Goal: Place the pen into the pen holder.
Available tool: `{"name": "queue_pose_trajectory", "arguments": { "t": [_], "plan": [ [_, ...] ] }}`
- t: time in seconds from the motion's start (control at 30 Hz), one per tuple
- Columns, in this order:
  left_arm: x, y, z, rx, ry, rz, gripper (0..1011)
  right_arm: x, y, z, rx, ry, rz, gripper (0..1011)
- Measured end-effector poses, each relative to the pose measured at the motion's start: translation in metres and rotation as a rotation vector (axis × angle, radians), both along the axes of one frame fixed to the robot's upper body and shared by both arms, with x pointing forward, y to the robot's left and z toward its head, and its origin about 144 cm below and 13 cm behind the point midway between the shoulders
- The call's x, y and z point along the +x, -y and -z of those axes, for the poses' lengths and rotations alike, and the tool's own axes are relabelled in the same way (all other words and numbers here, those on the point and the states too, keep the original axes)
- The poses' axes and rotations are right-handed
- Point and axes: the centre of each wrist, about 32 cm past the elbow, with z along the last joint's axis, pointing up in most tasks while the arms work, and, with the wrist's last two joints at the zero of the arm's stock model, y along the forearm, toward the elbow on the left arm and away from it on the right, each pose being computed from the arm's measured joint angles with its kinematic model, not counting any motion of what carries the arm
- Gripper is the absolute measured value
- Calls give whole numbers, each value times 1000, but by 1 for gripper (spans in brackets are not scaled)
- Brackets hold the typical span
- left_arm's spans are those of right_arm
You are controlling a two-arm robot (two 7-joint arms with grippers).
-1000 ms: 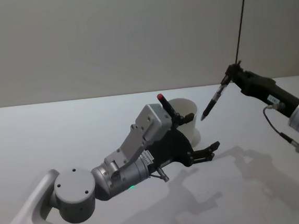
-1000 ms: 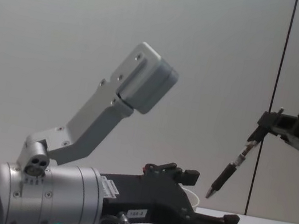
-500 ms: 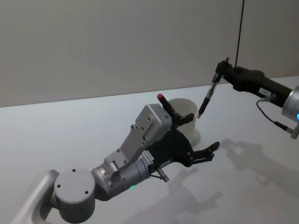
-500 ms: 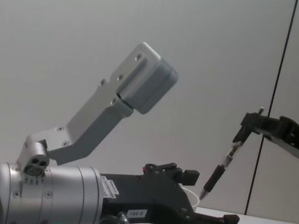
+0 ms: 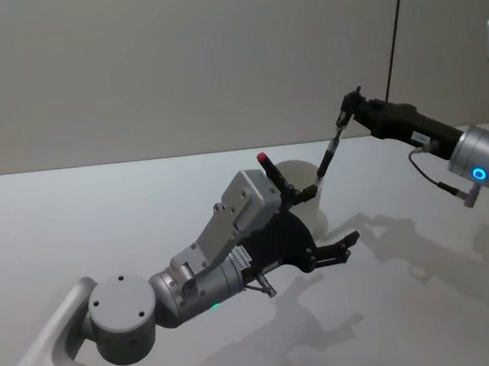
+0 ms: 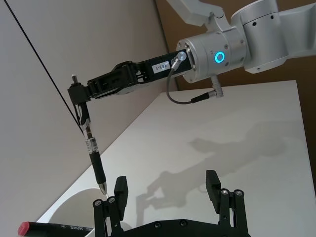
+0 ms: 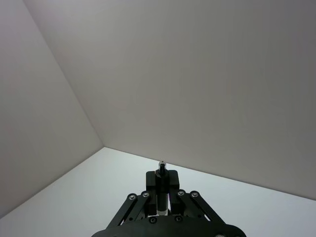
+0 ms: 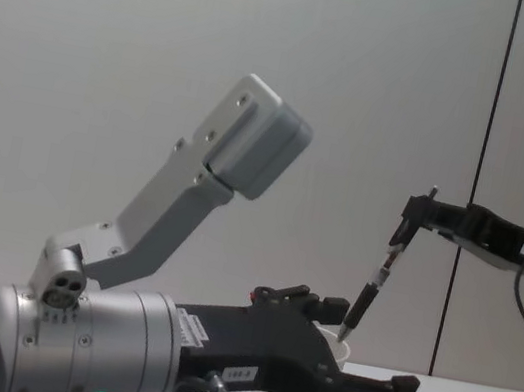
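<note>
The pen holder [image 5: 317, 217] is a white paper cup at mid-table, largely hidden behind my left gripper [image 5: 326, 219], which stands open right by it. A red-capped marker [image 5: 269, 169] sticks out of the cup. My right gripper [image 5: 351, 112] is shut on the top end of the pen [image 5: 331, 150], a slim black and clear pen hanging slantwise. Its tip is at the cup's rim. In the left wrist view the pen [image 6: 93, 157] ends just above the cup rim [image 6: 66, 206], to the left of the open fingers [image 6: 120, 188]. The right wrist view has the pen's end [image 7: 161, 168] clamped.
The white table [image 5: 101, 213] stretches left and right of the cup. A thin black cable [image 5: 395, 24] runs down the back wall behind my right arm. The left wrist's camera housing [image 8: 260, 140] rises high in the chest view.
My right gripper has carried the pen left towards the cup, bringing its tip from clear of the cup to the rim. The left arm has stayed still.
</note>
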Motion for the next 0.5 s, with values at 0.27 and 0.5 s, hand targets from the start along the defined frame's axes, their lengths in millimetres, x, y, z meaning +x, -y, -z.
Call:
{"name": "queue_pose_trajectory", "arguments": {
  "t": [0.27,0.5],
  "plan": [
    [0,0,0,0,0,0,1004,15,-3,4,-8,9,-11,131],
    [0,0,0,0,0,0,1004,23,-8,7,-17,20,-11,131]
  ]
}}
